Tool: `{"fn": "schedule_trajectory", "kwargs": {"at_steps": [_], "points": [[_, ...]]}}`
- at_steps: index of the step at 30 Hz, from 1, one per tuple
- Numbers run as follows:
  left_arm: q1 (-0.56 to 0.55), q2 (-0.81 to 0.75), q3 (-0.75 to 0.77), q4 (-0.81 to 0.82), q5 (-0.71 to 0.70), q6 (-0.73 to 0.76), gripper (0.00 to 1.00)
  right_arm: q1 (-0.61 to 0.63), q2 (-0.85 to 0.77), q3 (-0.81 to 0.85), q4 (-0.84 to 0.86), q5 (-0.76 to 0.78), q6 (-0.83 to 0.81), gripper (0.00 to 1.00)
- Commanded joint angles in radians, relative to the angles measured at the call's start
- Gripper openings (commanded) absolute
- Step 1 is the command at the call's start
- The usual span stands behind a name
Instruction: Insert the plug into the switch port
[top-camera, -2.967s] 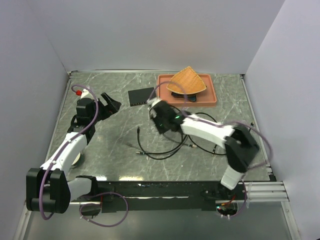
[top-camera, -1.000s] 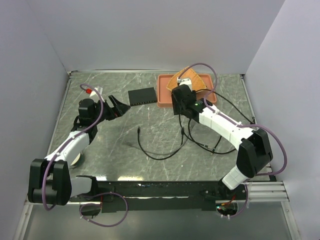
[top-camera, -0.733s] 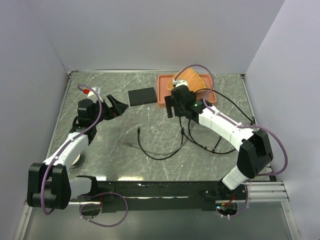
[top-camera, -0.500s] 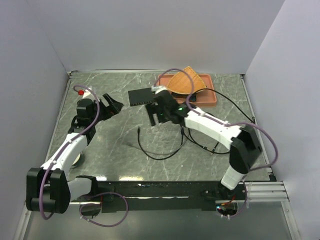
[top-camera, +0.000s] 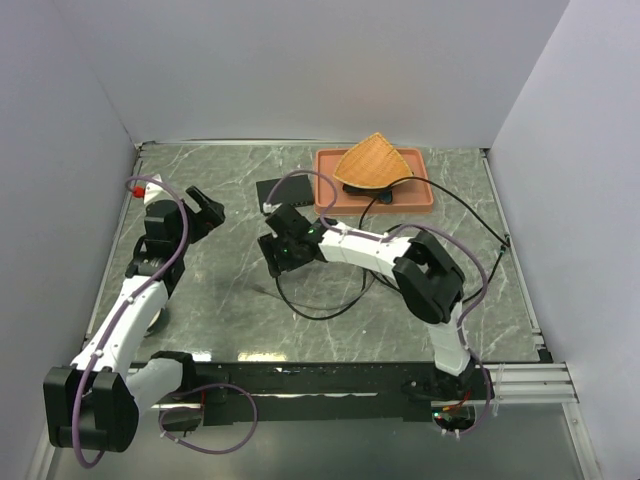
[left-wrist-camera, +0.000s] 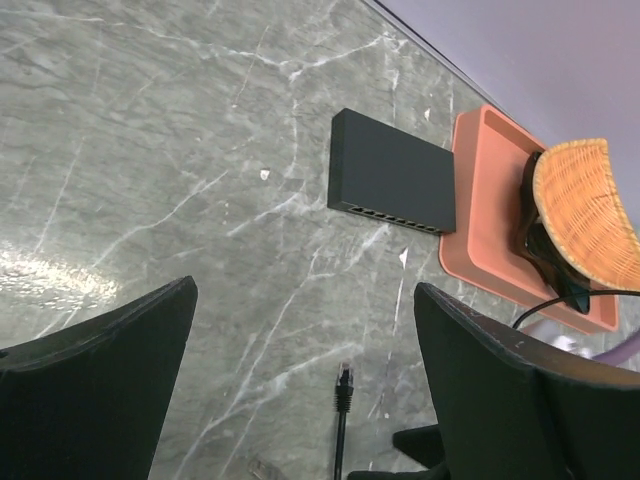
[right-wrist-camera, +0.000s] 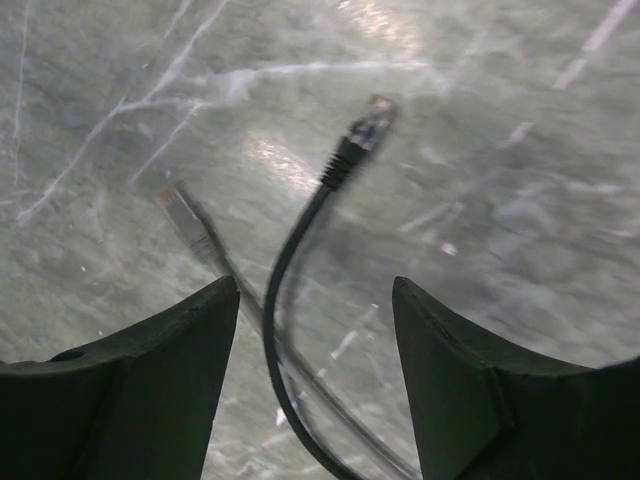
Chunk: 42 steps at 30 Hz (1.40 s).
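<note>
**Plug lies loose on the table; port edge of the switch stands unobstructed**

The table (top-camera: 200, 300) carries everything. The terracotta tray (top-camera: 424, 190) lies at 1 o'clock from my right pincer (right-wrist-camera: 315, 290). Its short wall is hard by the black switch box (left-wrist-camera: 390, 180), and I cannot tell whether they touch. That wall closes the box's 3 o'clock side.

The switch port (left-wrist-camera: 385, 214) is one of a row along the box's near edge, facing bare stone. I judge a straight push from 6 o'clock is available.

The cable (right-wrist-camera: 275, 300) loops away toward 6 o'clock. The plug (right-wrist-camera: 362, 128) lies flat on the stone, well apart from the box.

My right pincer hovers astride the cable behind the plug, jaws apart and gripping nothing. My left pincer (left-wrist-camera: 305, 290) is spread wide and empty at 9 o'clock of the box, placed, I judge, to brace it.

A second, paler connector (right-wrist-camera: 180, 210) lies at 8 o'clock of the plug, so there is a risk of seizing the wrong end.
</note>
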Motion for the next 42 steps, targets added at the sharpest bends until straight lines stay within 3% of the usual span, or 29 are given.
{"fn": "schedule_trajectory", "kwargs": {"at_steps": [1,7,10,13,18,21,26,34,42], "points": [[0.001,-0.02,0.038,-0.02,-0.047,0.002,0.96,0.042,0.044,0.081,0.024,-0.029,0.032,0.64],[0.001,-0.012,0.041,-0.025,-0.047,0.005,0.96,0.065,0.133,0.163,-0.041,0.014,0.043,0.37],[0.001,-0.017,0.043,-0.031,-0.055,0.005,0.96,0.065,0.169,0.19,-0.077,0.06,0.057,0.29],[0.001,-0.027,0.044,-0.039,-0.06,0.008,0.96,0.067,0.183,0.203,-0.124,0.111,0.071,0.27],[0.003,-0.035,0.038,-0.033,-0.061,0.006,0.96,0.068,0.093,0.111,-0.021,0.071,0.037,0.3],[0.003,-0.03,0.038,-0.031,-0.057,0.008,0.96,0.076,0.015,0.029,0.079,-0.028,-0.004,0.52],[0.003,-0.014,0.041,-0.03,-0.046,0.006,0.96,0.079,-0.094,-0.06,0.155,-0.067,0.002,0.66],[0.003,-0.004,0.044,-0.028,-0.04,0.008,0.96,0.079,-0.094,-0.051,0.07,0.134,0.04,0.62],[0.003,-0.01,0.046,-0.039,-0.05,0.015,0.96,0.074,0.036,0.006,0.044,0.054,0.062,0.6]]}}
